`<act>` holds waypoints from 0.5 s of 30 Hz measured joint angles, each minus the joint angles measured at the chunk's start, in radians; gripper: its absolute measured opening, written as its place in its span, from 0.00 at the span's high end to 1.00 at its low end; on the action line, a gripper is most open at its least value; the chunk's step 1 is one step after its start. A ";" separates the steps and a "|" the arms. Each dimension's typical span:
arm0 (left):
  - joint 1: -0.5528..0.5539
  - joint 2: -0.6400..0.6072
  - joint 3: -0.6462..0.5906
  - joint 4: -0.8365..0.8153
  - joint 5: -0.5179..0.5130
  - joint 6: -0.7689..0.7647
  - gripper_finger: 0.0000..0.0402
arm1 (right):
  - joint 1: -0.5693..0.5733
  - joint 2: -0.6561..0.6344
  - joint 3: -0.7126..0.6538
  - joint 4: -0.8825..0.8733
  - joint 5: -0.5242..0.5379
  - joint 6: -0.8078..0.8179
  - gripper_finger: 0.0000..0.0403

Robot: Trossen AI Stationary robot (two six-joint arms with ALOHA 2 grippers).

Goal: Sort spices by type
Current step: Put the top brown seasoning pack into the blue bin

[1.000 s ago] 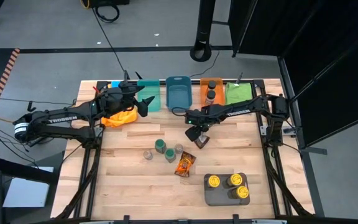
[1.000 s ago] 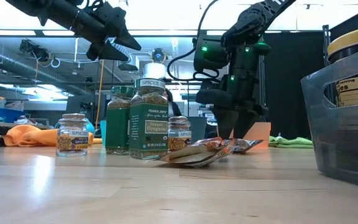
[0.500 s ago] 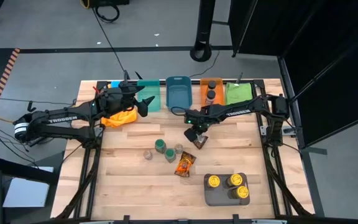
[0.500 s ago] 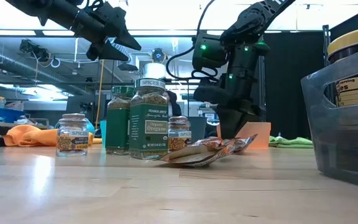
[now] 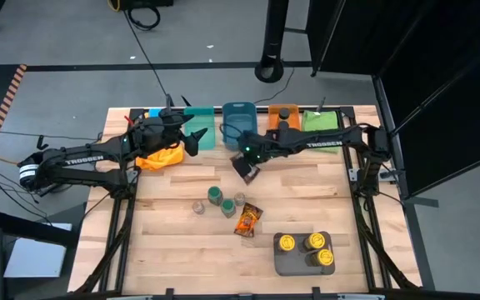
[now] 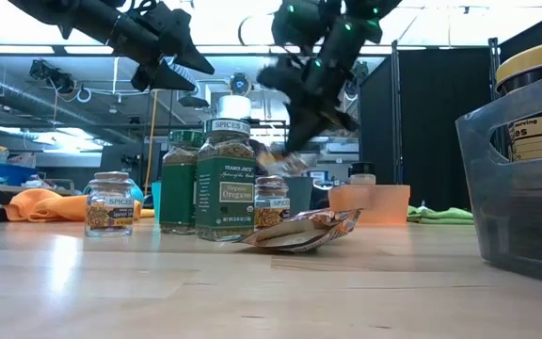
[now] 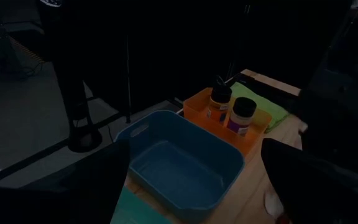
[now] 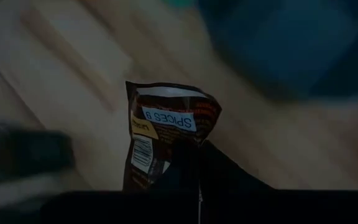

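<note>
Where the counter [image 5: 173, 250] comes nearest, a flat grey tray [image 5: 292, 265] on the right side, with three yellow-lidded jars [image 5: 287, 242] standing upright in it, close together. Just beyond the tray and to its left, an orange foil packet [image 5: 247, 219] lying flat on the wood. Next to that packet's far end, a loose cluster of four more jars, all upright: two green-lidded jars [image 5: 213, 195] and two grey-lidded jars [image 5: 198, 207], the tallest labelled as oregano in the low view.

Farther back, over the middle of the counter between that cluster and the bins, the right tool [image 5: 248, 165], fingers clamped tight on a brown foil packet [image 8: 166, 130]. Packet lifted well clear of the wood, hanging tilted, gripped by one end with its printed face towards the wrist camera.

To the left and a little farther, the left tool [image 5: 197, 137], raised above the counter near the teal bin [image 5: 200, 117], fingers spread wide with nothing between them. Beneath that arm, an orange cloth [image 5: 158, 158] crumpled on the wood.

Along the far edge, in a row from left to right: teal bin, blue bin [image 5: 238, 117], orange bin [image 7: 253, 134] holding two dark-lidded jars [image 7: 241, 115] upright side by side, then a green cloth [image 5: 319, 125].
</note>
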 joint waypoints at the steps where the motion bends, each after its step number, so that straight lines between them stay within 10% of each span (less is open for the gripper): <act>1: 0.000 0.000 0.000 0.001 0.000 0.000 0.08 | -0.004 0.000 0.022 -0.003 0.015 -0.016 0.99; 15: 0.000 0.000 0.000 0.000 0.000 0.000 0.08 | -0.233 0.001 0.141 0.063 0.094 -0.095 0.99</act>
